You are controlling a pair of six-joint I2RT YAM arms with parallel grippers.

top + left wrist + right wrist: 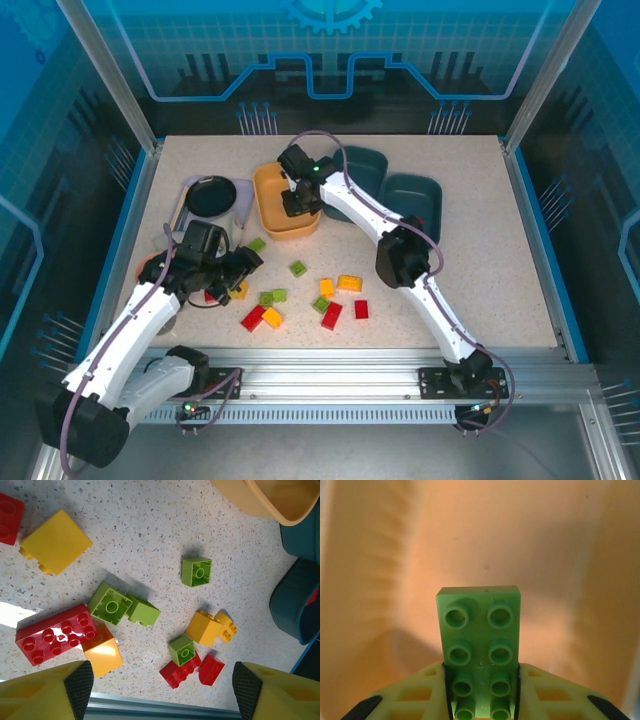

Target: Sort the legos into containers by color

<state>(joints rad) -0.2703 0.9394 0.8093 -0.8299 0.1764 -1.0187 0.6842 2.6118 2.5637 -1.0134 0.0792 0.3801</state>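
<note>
The right gripper (481, 696) is pinching 1 green lego (479, 625) over the yellow-orange bin (565, 555), while the left gripper (162, 689) is hovering wide open, empty.

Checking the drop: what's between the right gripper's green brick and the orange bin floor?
Nothing; right wrist view shows the green brick over bare orange bin.

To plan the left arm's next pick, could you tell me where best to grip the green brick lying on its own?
I would come straight down from above and close on two opposite side walls of the green brick. It lies hollow side up, square and low, with bare table on every side, so nothing crowds it.
</note>
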